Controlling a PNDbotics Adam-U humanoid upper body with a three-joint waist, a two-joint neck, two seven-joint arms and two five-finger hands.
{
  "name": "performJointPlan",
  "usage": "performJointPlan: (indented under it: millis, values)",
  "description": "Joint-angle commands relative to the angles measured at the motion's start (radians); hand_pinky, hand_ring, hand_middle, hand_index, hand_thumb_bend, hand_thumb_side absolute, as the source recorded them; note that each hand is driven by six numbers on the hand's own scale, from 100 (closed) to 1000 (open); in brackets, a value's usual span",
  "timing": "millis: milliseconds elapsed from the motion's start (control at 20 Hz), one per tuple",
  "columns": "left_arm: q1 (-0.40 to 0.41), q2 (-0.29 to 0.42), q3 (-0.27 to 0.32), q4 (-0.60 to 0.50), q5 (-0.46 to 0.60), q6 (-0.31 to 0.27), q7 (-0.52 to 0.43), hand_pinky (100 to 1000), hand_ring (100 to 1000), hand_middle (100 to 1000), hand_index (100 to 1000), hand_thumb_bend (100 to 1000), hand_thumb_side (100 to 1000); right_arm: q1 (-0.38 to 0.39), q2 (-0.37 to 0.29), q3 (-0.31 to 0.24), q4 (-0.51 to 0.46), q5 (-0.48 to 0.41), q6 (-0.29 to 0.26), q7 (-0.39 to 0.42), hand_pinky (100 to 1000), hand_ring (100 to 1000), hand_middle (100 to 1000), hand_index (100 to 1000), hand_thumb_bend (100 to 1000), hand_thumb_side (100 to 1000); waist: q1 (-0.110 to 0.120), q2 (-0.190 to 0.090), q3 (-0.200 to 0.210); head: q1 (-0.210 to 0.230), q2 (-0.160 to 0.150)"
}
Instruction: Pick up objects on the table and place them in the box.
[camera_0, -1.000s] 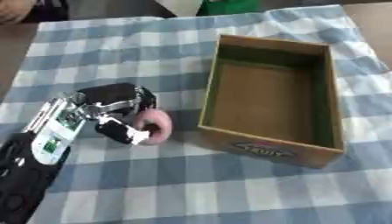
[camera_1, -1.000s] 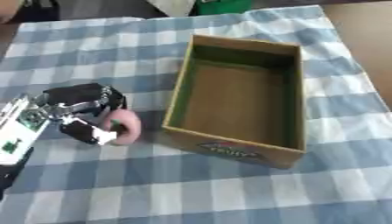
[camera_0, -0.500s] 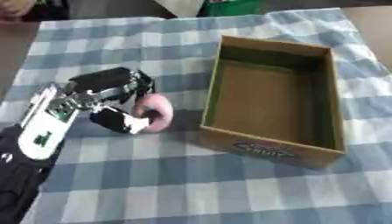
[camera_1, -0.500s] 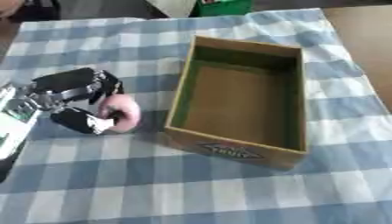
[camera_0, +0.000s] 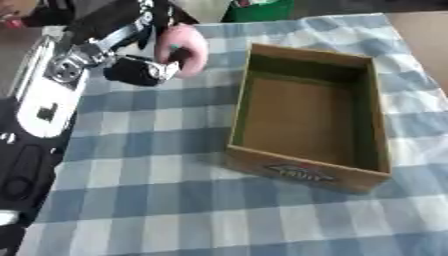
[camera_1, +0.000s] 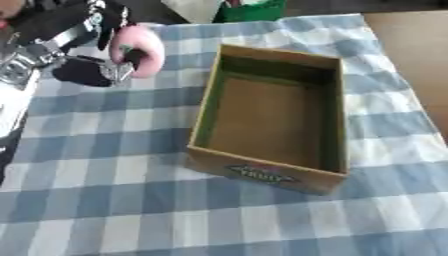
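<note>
The robot's left arm (camera_0: 44, 105) comes in along the left edge, black and silver, and ends in the left hand (camera_0: 131, 60) near the upper left of the counter (camera_0: 157, 200). The hand's fingers are curled round a pink rounded object (camera_0: 184, 42), which sits in the grip above the blue and white checked cloth (camera_0: 175, 150), just left of the box's far left corner and apart from it. Below the hand the cloth lies bare down to the near edge, giving open room on the left half and across the front. To the right stands the cardboard box (camera_1: 262, 172), open at the top, its long sides running away from the viewer and a printed label on its near wall. Nothing shows inside it; only its brown floor and greenish inner walls are visible. Right of the box a strip of cloth stays open, and at the upper right corner the bare counter surface shows past the cloth's edge.
</note>
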Motion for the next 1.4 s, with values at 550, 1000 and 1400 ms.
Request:
performJointPlan:
  millis: [550,1000,1400]
  values:
    - [-0.074,-0.135,0.064,0.158,-0.165,-0.06,0.192,310,461,536,533,100,400,-0.125,-0.051,0.062,-0.015,-0.152,0.0,0.078,836,849,580,865,100,1000,-0.025,0.006,-0.078,0.083,-0.05]
    - [-0.105,-0.166,0.071,0.247,-0.265,-0.135,0.293,300,464,535,539,100,409,-0.19,-0.064,0.086,-0.015,-0.222,0.017,0.125,829,843,588,862,100,1000,-0.024,0.011,-0.106,0.099,-0.053]
    - [-0.152,-0.156,0.081,0.291,-0.355,-0.196,0.367,294,471,534,551,100,445,-0.234,-0.074,0.1,-0.015,-0.252,0.032,0.12,831,846,592,862,100,1000,-0.017,0.006,-0.151,0.135,-0.056]
